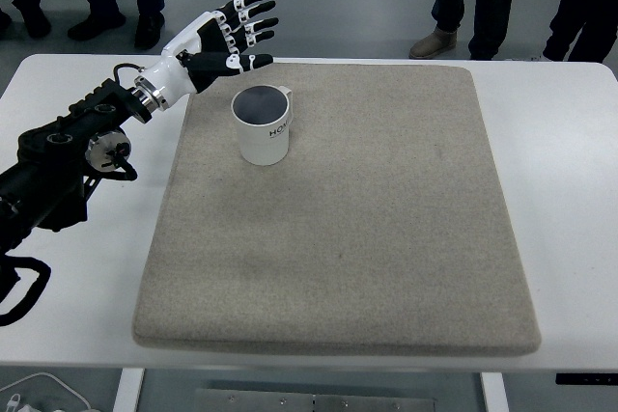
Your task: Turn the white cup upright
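Grey mat; white cup upright, just below spread left-hand fingers.

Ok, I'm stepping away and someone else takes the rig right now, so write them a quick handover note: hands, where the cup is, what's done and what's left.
Left hand: fingers spread, holding nothing, raised just beyond the cup on its far-left side, not touching it.
Right hand: not in view.
White cup: standing upright, mouth up, in the far-left part of the grey mat, which lies on the white table.
Done: the cup already looks flipped upright and released.
Left: probably only to pull the left arm back clear of the cup without knocking it.
People are standing along the far side of the table.
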